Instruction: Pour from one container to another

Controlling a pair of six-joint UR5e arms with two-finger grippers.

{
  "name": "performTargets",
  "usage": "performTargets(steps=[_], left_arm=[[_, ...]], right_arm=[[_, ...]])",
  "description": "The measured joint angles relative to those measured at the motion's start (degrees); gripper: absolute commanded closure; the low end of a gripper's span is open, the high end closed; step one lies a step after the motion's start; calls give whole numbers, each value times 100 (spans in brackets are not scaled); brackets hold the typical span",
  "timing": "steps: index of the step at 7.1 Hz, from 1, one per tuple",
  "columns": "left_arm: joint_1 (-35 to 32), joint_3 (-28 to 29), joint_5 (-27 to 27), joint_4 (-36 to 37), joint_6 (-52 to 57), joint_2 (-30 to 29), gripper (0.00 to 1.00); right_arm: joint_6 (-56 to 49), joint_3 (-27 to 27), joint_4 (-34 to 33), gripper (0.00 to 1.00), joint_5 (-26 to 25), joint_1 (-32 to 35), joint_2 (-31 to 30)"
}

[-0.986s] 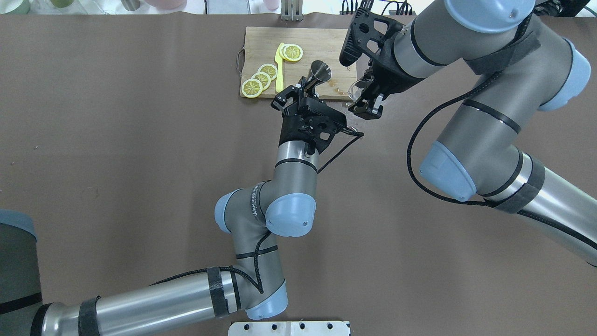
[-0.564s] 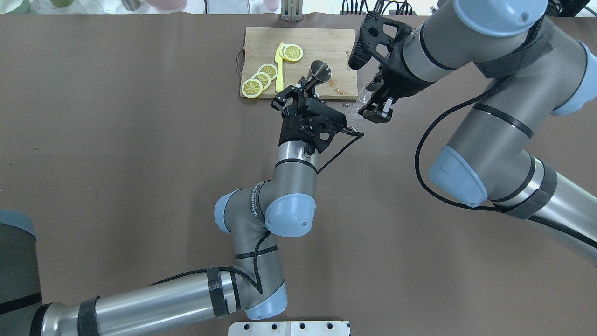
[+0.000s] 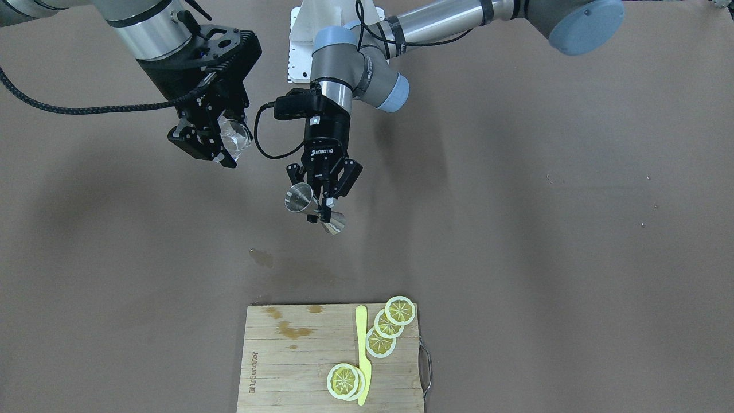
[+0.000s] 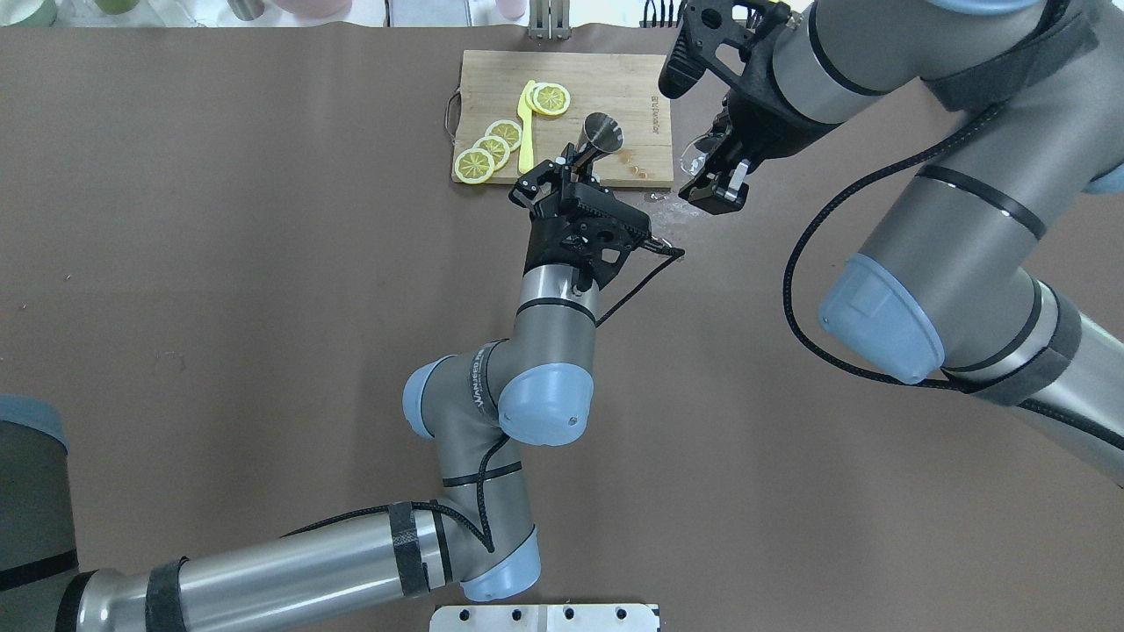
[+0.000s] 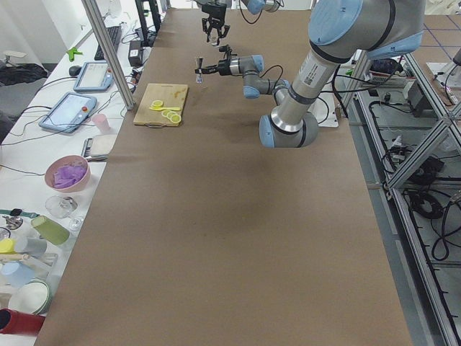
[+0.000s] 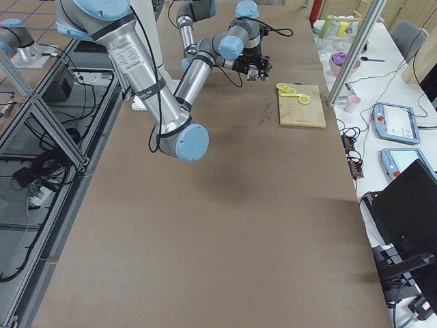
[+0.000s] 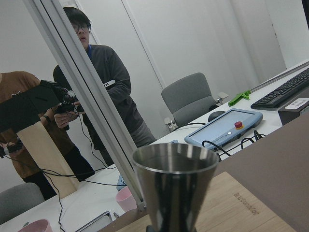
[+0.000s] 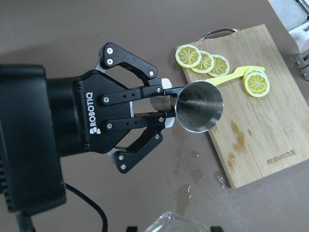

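Steel jigger point(image 3: 301, 199) lies tilted on its side, clear of the tabletop point(image 3: 516, 229), with the left gripper point(image 3: 322, 211) clamped on its narrow waist. At its 3 o'clock in the overhead view, the right gripper point(image 3: 215, 148) is closed around a clear glass point(image 3: 234, 137), also raised. Wet patches point(image 3: 262, 257) mark the tabletop just beyond. Farther off, at 11 o'clock, a cutting board point(image 3: 298, 367) carries lemon slices point(image 3: 399, 310).

steel jigger point(image 3: 301, 201): aloft, tipped nearly sideways | clear glass point(image 3: 234, 139): aloft, apart from jigger
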Motion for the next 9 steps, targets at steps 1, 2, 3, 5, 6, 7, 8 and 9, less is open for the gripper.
performTargets(steps=[1,2,3,5,6,7,8,9], left_arm=[[-3,0,0,0,0,4,100],[-4,0,2,-3,0,6,100],[-4,0,8,-9,0,8,100],[2,0,22,-23,0,8,100],[2,0,27,-28,0,11,100],[2,0,32,-32,0,14,100],[3,0,34,-34,0,19,100],[3,0,35,-35,0,22,100]], right_arm=[[-18,-76,-196,100,2,22,163],[-48,-225,-305,100,3,46,304],[-71,-445,-353,100,9,73,454],[-84,-979,-381,100,88,193,831],[-85,-1227,-383,100,122,230,1019],[-85,-1429,-411,100,129,243,1176],[-88,-1533,-495,100,124,243,1258],[-92,-1562,-601,100,115,245,1291]])
